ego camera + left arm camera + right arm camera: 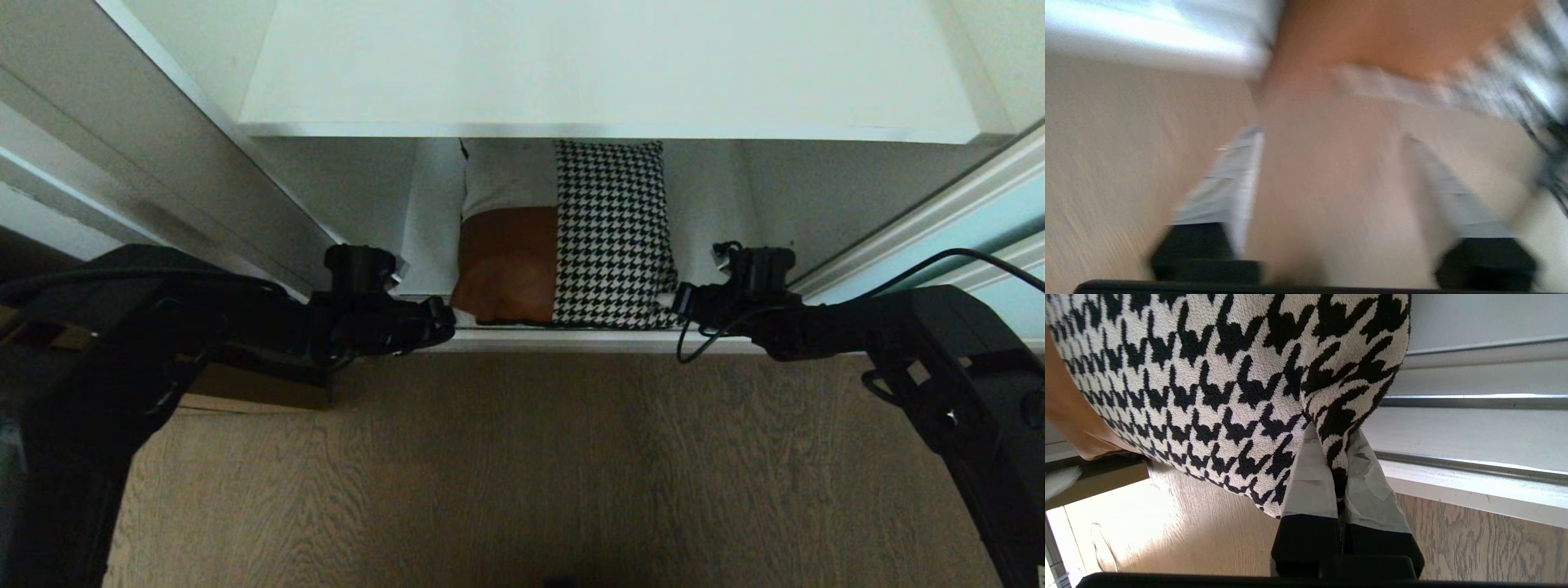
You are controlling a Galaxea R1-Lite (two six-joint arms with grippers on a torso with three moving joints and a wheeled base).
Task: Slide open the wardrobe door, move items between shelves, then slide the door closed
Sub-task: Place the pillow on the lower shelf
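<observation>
The left gripper (pixel 445 320) stood open and empty beside the cushion (pixel 563 245) on the lower shelf (pixel 702 245); the right gripper (pixel 1341 465) pinched its houndstooth corner. A one-sided hold could drag the cushion off the edge.

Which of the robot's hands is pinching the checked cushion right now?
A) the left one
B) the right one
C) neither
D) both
B: the right gripper has its fingers shut on the cushion corner, while the left gripper's fingers stand open, holding nothing.
</observation>
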